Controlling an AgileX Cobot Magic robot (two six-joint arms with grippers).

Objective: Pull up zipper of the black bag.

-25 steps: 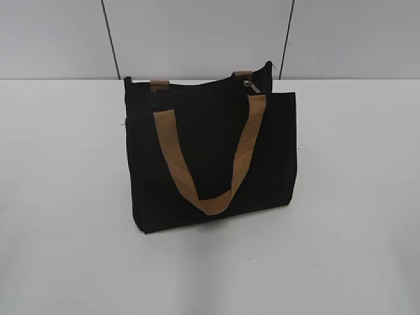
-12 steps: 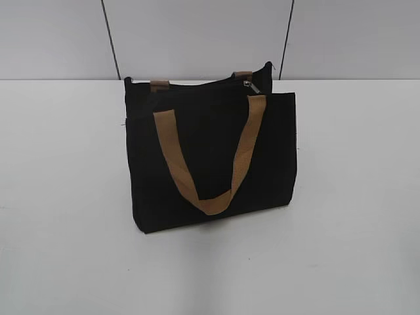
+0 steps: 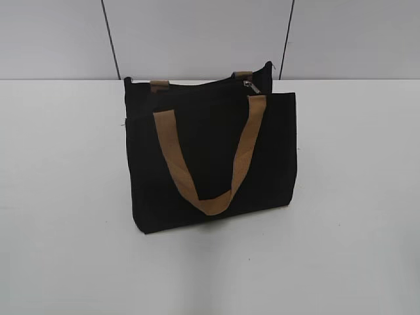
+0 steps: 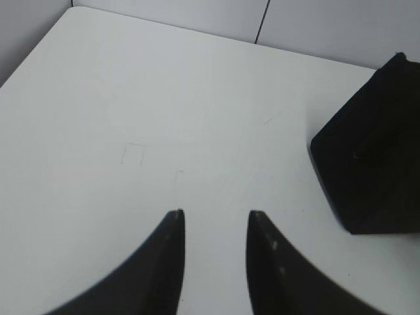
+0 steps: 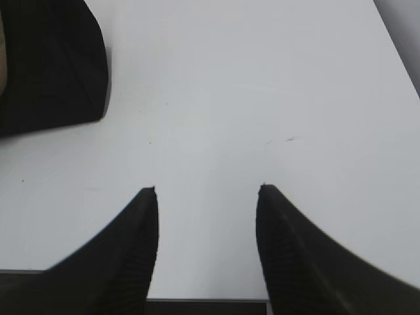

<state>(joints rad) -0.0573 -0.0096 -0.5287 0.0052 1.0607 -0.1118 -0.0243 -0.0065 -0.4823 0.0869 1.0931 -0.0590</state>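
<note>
The black bag stands upright in the middle of the white table, with a tan strap handle hanging in a U down its front. The zipper runs along its top edge, and the small silver slider sits near the right end. Neither gripper shows in the exterior view. My left gripper is open and empty over bare table, with a corner of the bag to its right. My right gripper is open and empty, with the bag at the upper left.
A grey panelled wall stands behind the table. The table's far left corner shows in the left wrist view, and its front edge lies just under the right gripper.
</note>
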